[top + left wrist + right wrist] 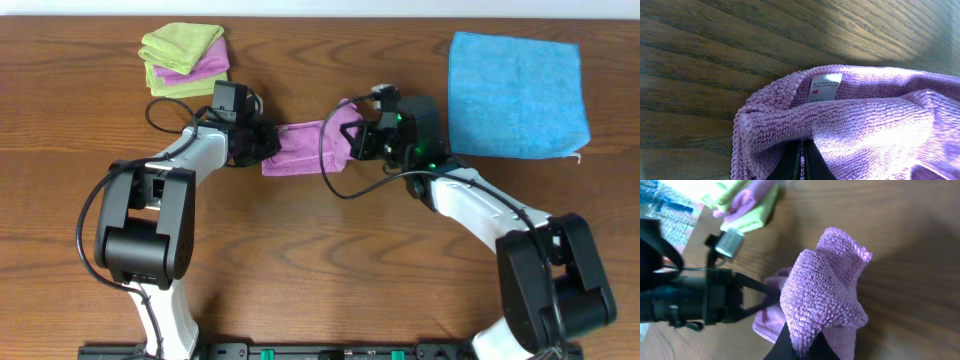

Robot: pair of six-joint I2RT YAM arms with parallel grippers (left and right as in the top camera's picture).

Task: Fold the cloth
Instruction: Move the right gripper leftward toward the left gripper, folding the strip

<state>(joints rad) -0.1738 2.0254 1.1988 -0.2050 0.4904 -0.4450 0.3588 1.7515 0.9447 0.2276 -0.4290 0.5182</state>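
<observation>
A: What does the overhead view show?
B: One purple cloth (300,147) at the middle of the table (330,260). The left gripper (268,140) clamps its left end, the right gripper (352,135) its right. One blue cloth (515,95) lies at the far right corner and one green-and-purple stack (185,60) at the far left.
A: Left wrist?
B: Jaws pinched tight on a cloth corner, below one white tag (823,86).
A: Right wrist?
B: Jaws closed on a raised bunch of cloth.

Even light is falling on the table (330,270) overhead, glare washing out blurred corners in both wrist views
</observation>
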